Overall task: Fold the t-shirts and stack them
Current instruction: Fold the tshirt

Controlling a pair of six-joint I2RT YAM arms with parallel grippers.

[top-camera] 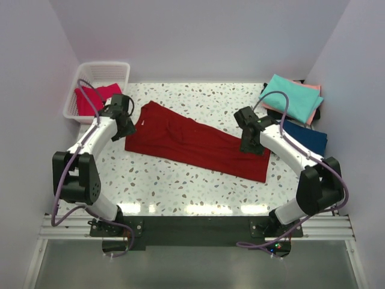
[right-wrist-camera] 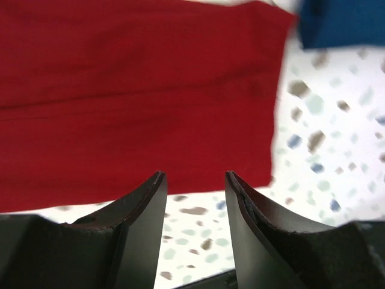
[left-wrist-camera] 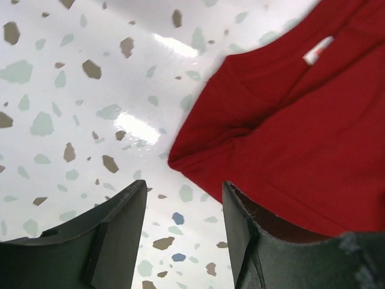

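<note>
Speckled table (top-camera: 180,180) holds dark red t-shirt (top-camera: 198,141) (lying flat)

Looks like a robotics lab cell: speckled counter (top-camera: 180,180) boxed in by plain pale walls (top-camera: 204,36), left arm (top-camera: 99,135) and right arm (top-camera: 289,150) bolted to an aluminium rail (top-camera: 66,226) at the near edge.

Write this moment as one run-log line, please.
dark red t-shirt: flat on table | left pincer: open, by collar end | right pincer: open, by hem end | nothing held
</note>
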